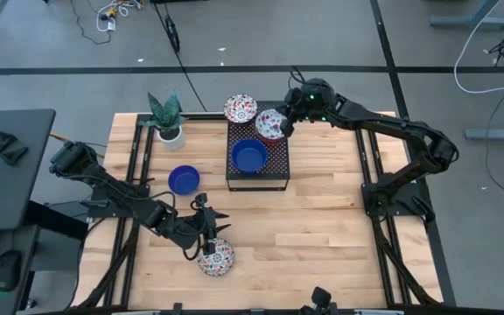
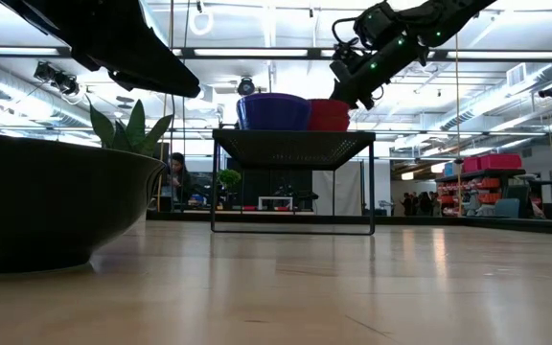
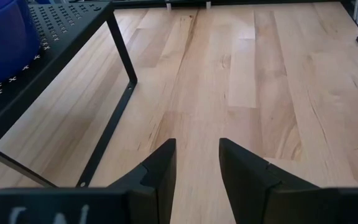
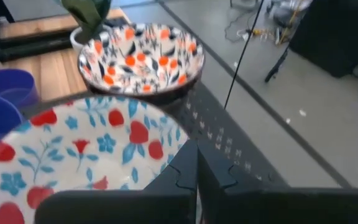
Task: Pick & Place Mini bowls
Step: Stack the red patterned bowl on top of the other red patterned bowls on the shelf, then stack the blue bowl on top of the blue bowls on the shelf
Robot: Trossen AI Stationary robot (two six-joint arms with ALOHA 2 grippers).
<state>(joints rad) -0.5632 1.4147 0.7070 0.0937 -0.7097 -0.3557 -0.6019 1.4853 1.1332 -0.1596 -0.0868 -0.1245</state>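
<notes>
Taking the black perforated stand [image 1: 257,166] in the middle of the wooden table [image 1: 322,227] as the landmark, the plant pot [image 1: 171,133] sits off its far left corner. Nearer the front, just left of the stand, a blue bowl [image 1: 184,180] rests on the table.

Well in front of the stand and to its left, the left gripper [image 1: 210,229] hangs low over the table, right beside a patterned bowl [image 1: 216,257] at the front edge. In the left wrist view its fingers [image 3: 160,171] stand narrowly apart with only bare wood between them, holding nothing.

On the stand, a second blue bowl [image 1: 248,157] sits on the near left part of the top. A bowl with an orange and dark floral pattern [image 1: 240,108] sits at the stand's far left corner, overhanging its back edge.

At the stand's far right corner, the right gripper [image 1: 280,128] is at the rim of a white bowl with red and blue flowers [image 1: 269,124]. In the right wrist view its fingers [image 4: 180,169] are closed together at that bowl's edge, holding nothing.
</notes>
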